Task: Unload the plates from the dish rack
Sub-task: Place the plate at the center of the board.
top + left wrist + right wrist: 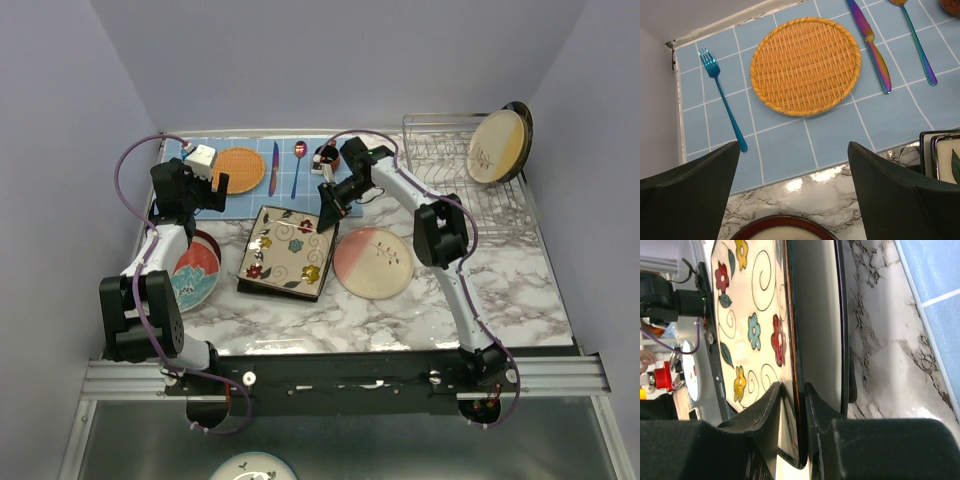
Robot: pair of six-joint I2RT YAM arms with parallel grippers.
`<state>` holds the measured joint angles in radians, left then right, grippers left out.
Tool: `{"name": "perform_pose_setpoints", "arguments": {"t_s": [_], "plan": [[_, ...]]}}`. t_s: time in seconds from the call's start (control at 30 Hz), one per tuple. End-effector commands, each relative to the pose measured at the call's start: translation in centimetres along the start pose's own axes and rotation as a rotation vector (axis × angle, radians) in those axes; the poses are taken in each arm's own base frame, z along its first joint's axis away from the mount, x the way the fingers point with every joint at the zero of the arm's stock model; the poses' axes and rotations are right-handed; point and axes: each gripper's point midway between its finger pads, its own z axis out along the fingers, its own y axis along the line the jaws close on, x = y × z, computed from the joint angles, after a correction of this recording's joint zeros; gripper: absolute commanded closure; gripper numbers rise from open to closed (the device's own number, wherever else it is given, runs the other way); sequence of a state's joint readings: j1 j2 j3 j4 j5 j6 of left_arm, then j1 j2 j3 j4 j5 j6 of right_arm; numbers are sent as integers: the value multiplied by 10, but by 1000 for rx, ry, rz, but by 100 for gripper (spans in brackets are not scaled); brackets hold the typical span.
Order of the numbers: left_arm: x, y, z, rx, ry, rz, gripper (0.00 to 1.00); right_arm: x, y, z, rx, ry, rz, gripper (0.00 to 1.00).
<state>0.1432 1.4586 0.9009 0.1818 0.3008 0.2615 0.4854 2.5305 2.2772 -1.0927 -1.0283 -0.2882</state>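
Observation:
My right gripper is shut on the right edge of a square flowered plate. That plate sits on a second square dark-rimmed plate in the middle of the table. A pink round plate lies to its right, and a red-rimmed teal plate lies at the left. The dish rack at the back right holds a cream plate upright, with a dark plate behind it. My left gripper hangs open over the left part of the blue tiled mat, holding nothing.
A blue tiled mat at the back carries an orange woven mat, a blue fork, an iridescent knife and a spoon. A small dark-red cup stands by the right arm. Walls close in on three sides.

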Motion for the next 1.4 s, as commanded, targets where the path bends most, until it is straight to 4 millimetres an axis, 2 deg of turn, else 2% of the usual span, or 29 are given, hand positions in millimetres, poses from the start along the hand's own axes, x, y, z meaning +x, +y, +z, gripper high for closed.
{"name": "perform_pose_setpoints", "arguments": {"t_s": [0.0, 0.43, 1.0, 1.37], "plan": [[-2, -3, -4, 18, -11, 9, 2, -7, -5, -17, 139, 3, -84, 70], [-2, -4, -5, 25, -9, 9, 2, -14, -7, -29, 229, 4, -104, 70], [0, -3, -2, 27, 0, 12, 2, -15, -8, -24, 224, 10, -111, 59], [3, -4, -1, 27, 3, 11, 2, -17, -4, -24, 237, 10, -122, 58]]}}
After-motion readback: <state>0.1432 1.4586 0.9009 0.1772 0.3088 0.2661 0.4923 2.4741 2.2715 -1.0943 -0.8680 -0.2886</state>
